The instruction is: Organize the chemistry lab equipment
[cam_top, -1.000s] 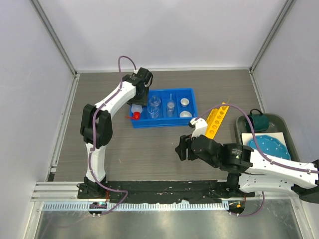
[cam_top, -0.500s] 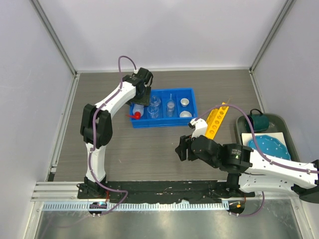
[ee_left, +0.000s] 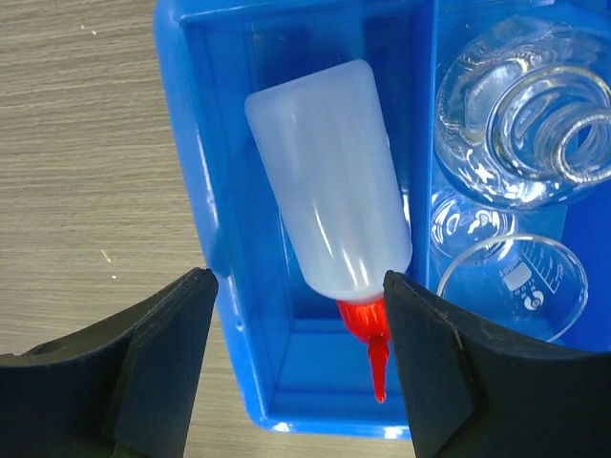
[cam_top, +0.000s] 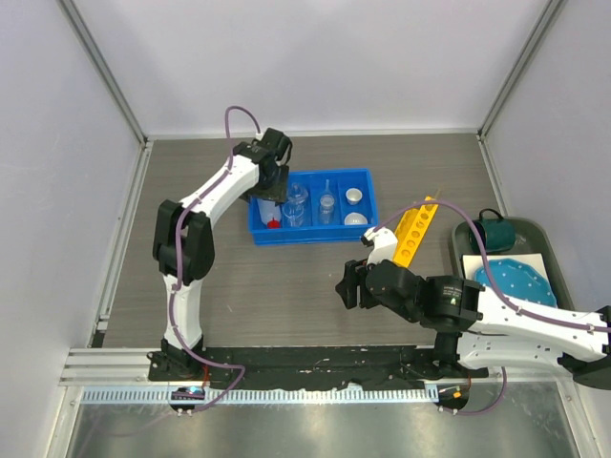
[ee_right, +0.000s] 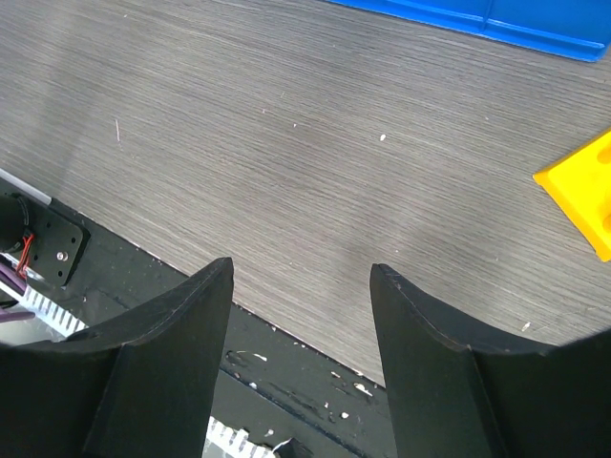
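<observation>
The left gripper is open wide, with the bottle below it. The bottle lies flat in the left end part of the blue tray. Glass beakers sit in the next part. The right gripper is partly open, holding nothing, over the table near the yellow rack.

From high over the near edge, one camera takes in the whole tabletop. Each wrist camera looks down closely: the left shares the blue tray with it, the right the near tabletop.
</observation>
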Action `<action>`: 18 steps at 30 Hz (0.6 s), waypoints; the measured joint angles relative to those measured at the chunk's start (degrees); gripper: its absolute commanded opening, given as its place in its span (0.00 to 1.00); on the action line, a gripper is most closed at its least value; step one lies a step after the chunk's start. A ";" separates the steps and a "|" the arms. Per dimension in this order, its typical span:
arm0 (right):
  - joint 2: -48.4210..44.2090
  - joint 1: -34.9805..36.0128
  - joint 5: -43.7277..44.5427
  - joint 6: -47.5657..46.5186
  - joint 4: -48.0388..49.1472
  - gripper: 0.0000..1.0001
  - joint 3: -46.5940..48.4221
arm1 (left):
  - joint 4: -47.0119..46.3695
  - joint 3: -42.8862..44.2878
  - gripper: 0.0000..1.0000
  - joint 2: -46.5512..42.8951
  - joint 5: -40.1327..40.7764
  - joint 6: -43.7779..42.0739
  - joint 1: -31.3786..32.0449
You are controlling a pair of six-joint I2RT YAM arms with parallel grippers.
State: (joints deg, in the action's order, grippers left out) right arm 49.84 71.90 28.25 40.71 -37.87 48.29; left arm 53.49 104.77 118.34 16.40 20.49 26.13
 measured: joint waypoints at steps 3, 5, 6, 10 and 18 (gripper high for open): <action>0.13 0.00 0.00 -0.02 0.02 0.65 0.00 | 1.29 0.00 0.78 -1.81 -0.26 0.00 0.00; 0.59 0.00 0.07 -0.07 0.04 0.65 0.04 | 1.86 0.00 0.84 -4.68 -0.79 -0.02 0.00; 1.05 0.00 0.17 -0.22 0.02 0.65 0.07 | 2.03 -0.02 1.00 -6.60 -1.07 0.00 0.00; 3.17 0.02 1.01 -0.83 -0.55 0.87 1.38 | 1.53 -1.11 1.00 -17.25 -2.69 0.02 0.00; 11.56 0.02 6.67 -4.04 -2.71 0.95 12.41 | -2.32 -11.50 1.00 -41.90 -5.07 0.13 0.02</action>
State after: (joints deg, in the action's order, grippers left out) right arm 61.41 71.92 34.92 36.67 -40.58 60.71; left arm 51.18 93.27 76.44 11.33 20.62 26.15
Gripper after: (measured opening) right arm 0.942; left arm 0.996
